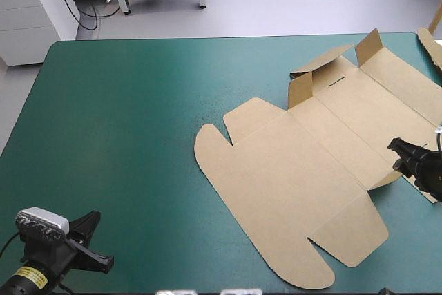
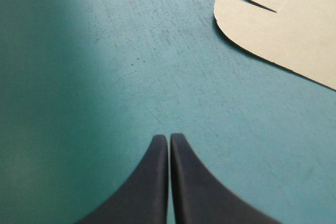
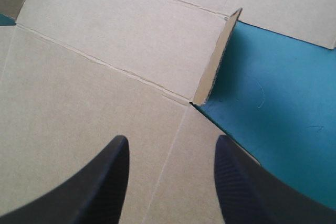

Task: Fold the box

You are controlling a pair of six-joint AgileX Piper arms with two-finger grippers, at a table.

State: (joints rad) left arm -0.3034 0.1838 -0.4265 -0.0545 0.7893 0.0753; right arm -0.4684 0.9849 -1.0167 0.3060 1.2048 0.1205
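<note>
The brown box (image 1: pixel 304 170) lies as a cut sheet, mostly flat, on the right half of the table, its rounded flaps toward the near left. At its far end two side flaps (image 1: pixel 368 48) stand raised. My right gripper (image 1: pixel 395 155) is open over the sheet's right edge. In the right wrist view its tips (image 3: pixel 172 140) straddle a crease, and a small flap (image 3: pixel 218 59) stands up just ahead. My left gripper (image 1: pixel 95 236) is shut near the table's front left corner, well away from the box. The left wrist view shows its tips (image 2: pixel 169 137) over bare cover, with a rounded flap (image 2: pixel 283 30) ahead.
The teal-green cover (image 1: pixel 124 122) is bare over the left half of the table. Another piece of brown board (image 1: pixel 429 45) shows at the table's far right edge.
</note>
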